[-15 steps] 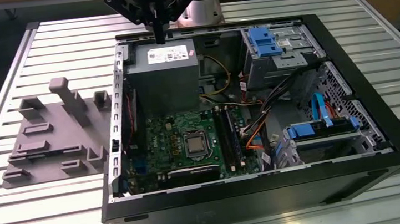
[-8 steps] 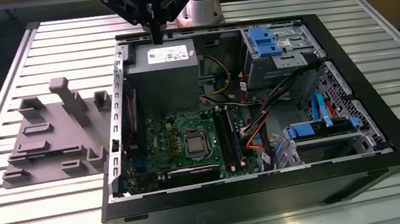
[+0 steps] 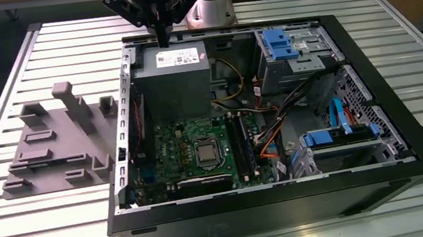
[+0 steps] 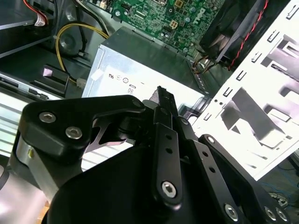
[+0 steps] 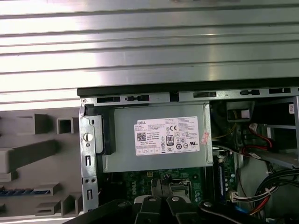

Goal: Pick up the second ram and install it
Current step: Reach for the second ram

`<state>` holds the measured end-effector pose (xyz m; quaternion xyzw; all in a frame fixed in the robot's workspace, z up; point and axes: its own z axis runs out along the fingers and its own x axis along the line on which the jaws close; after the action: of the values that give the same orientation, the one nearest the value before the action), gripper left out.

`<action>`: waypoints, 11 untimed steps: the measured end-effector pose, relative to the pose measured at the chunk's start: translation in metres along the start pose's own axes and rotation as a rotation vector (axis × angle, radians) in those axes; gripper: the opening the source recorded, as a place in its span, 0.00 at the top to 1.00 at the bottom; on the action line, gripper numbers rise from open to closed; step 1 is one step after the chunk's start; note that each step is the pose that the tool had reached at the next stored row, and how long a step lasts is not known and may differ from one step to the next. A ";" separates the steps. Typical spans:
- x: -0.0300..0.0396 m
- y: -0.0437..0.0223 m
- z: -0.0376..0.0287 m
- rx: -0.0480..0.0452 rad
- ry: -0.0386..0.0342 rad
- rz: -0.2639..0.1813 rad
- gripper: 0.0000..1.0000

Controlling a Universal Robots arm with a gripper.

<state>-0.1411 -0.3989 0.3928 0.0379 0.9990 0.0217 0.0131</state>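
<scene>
First wrist view shows what looks like the memory stick [image 5: 21, 191]: a blue strip on edge in the grey fixture [image 5: 32, 154], at nine o'clock from the computer case [image 3: 284, 205] in the exterior view. Your end effector [image 3: 162, 41] hangs empty, fingers [image 4: 166, 140] pinched together, over the power supply [image 3: 169, 78] at twelve o'clock. Approaching that way, you'd likely jab the memory stick or clip the computer case wall.
</scene>
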 end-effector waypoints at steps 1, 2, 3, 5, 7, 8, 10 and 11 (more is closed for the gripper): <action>0.0006 0.0000 0.0000 0.0000 0.0000 0.000 0.89; 0.0012 -0.0001 0.0000 0.0000 0.0000 0.000 0.89; 0.0018 -0.0001 0.0000 0.0000 0.0000 0.000 0.89; 0.0028 -0.0002 0.0001 0.0000 0.0000 0.000 0.89; 0.0035 -0.0003 0.0001 0.0000 0.0000 0.000 0.89; 0.0040 -0.0003 0.0002 0.0000 0.0000 0.000 0.89; 0.0049 -0.0004 0.0002 -0.0001 -0.0001 0.000 0.89; 0.0053 -0.0004 0.0003 0.0000 0.0000 0.000 0.89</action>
<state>-0.1464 -0.3989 0.3924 0.0379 0.9990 0.0217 0.0131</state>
